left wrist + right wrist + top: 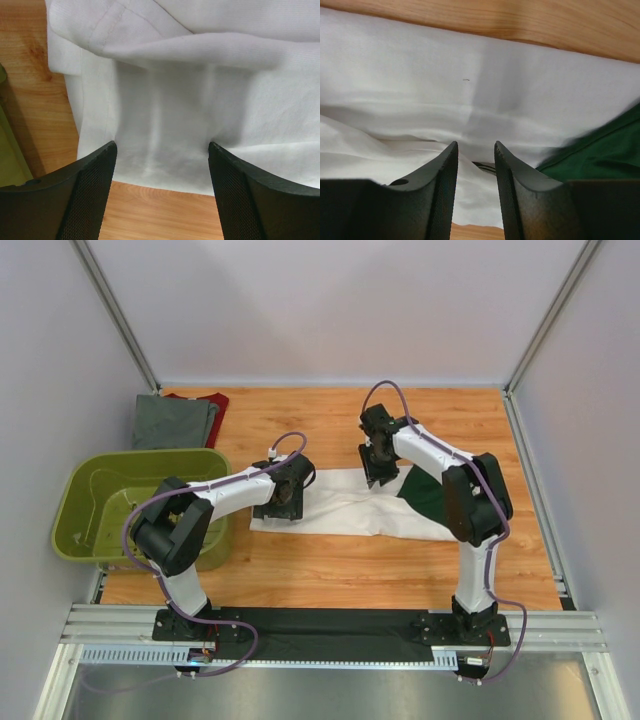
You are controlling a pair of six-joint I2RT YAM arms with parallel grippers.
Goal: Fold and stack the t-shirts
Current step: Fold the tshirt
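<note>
The white t-shirt (335, 508) lies folded into a long strip across the middle of the table, its dark green shoulder part (426, 495) at the right end. My left gripper (283, 508) hovers open and wide over the strip's left end; its wrist view shows white cloth (200, 100) under the gripper (162, 146), with nothing between the fingers. My right gripper (378, 478) is low over the strip's far edge near the green part. Its jaws (476, 145) stand a narrow gap apart above white cloth (420, 85), green cloth (600, 157) to the right. The grey t-shirt (172, 423) lies folded at the back left, on the dark red one (214, 400).
An olive-green plastic basket (140, 456) stands at the left, overhanging the table's left edge, close beside my left arm; its wall shows in the left wrist view (7, 165). Grey walls enclose the table on three sides. Bare wood (330, 565) runs in front of the shirt.
</note>
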